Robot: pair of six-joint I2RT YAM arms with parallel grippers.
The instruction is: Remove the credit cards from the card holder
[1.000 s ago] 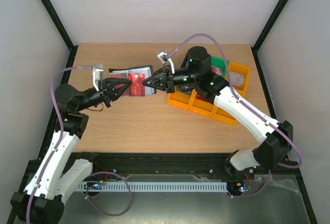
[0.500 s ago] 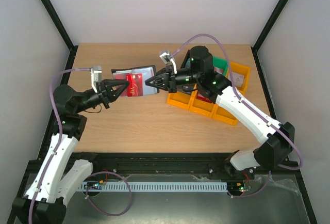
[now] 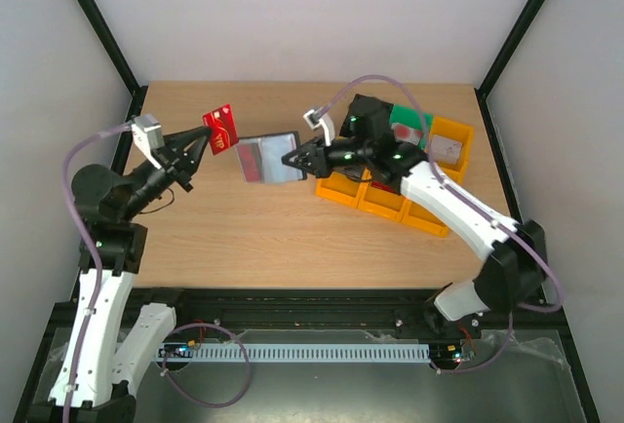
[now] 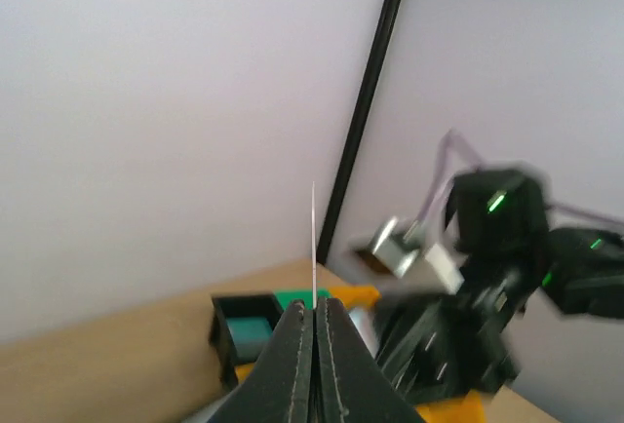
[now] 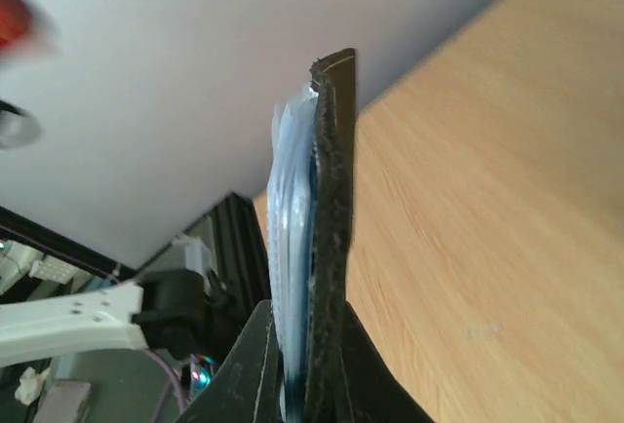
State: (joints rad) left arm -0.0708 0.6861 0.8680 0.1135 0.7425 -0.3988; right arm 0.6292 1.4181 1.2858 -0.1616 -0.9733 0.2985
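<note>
A wooden counter [image 3: 292, 238] carries plastic bins clustered around three o'clock. A row of yellow bins [image 3: 341, 192] lies nearest the centre. A green bin [image 3: 417, 117] sits at two o'clock, beside another yellow bin [image 3: 460, 134] holding a grey block [image 3: 448, 149].

Soft, even light is falling from overhead on the pale wooden table [image 3: 292, 238].
Faint, soft-edged shadows are lying on the wood. The left wrist view is smearing the black right arm [image 4: 497, 277] with motion blur; the right wrist view is holding the flat black folding card holder [image 5: 331, 199] sharp while the thin red plastic credit card [image 5: 12, 12] is blurring.
</note>
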